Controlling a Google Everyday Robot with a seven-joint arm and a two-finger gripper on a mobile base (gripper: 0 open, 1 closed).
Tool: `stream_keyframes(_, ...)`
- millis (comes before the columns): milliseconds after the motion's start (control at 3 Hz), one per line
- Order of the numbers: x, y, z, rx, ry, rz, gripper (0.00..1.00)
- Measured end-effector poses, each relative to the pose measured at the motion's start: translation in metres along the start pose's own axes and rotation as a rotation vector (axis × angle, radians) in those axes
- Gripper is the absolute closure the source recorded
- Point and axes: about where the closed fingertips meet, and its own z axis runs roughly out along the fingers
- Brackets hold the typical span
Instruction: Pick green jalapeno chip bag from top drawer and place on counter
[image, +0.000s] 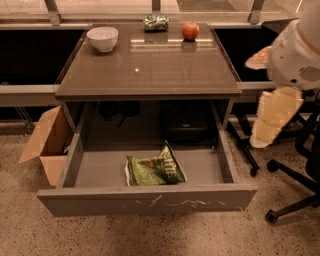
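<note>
The green jalapeno chip bag (154, 171) lies flat in the open top drawer (145, 201), near the middle and close to the front panel, its white-striped end to the right. The counter (150, 70) sits directly above the drawer. My gripper (270, 116), pale yellow under a white arm housing, hangs at the right, outside the drawer, to the right of the counter's edge, above the floor. It holds nothing that I can see and is well apart from the bag.
On the counter stand a white bowl (103, 38) at the back left, a small shiny green-and-silver packet (156, 22) at the back middle and a red apple (190, 31) beside it. An open cardboard box (47, 142) sits left of the drawer. Office chair legs (290, 200) are at the right.
</note>
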Motion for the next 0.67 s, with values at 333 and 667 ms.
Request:
stream_keyframes(333, -0.039, -0.014, 0.044, -0.052, -0.16, -0.079, 0.0)
stream_keyframes(667, -0.084, -0.015, 0.1, -0.151, -0.319, -0.128, 0.0)
